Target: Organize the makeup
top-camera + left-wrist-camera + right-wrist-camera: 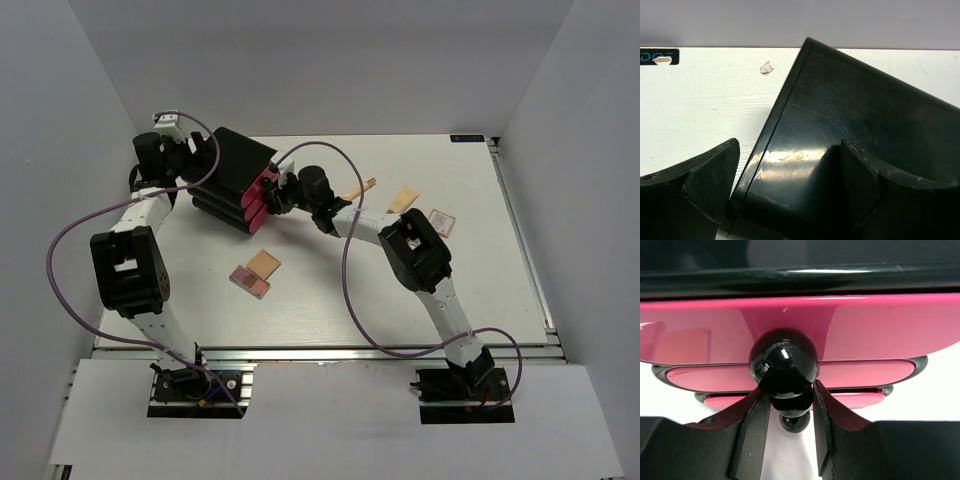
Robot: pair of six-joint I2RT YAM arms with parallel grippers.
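From above, my left claw (196,156) is half lost against the black box (232,170), and my right claw (279,193) is buried against its pink drawers (262,200), so neither opening reads here. The makeup lies loose on the table (330,300): two palettes (257,272) touch each other near the box's front, a tube (358,189) sits just behind my right arm, and a compact (402,199) and another palette (440,221) lie farther right. Through my left wrist, the box runs out of view, and a scrap (766,67) lies on the table beyond. My left claw gapes wide, one finger (710,185) off the box's edge and the other over its black side; I cannot tell whether either touches. Through my right wrist, the nearest drawer fills the view and partly hides the others. My right claw is nearly closed, its fingers (754,432) pinching that drawer's knob (783,365).
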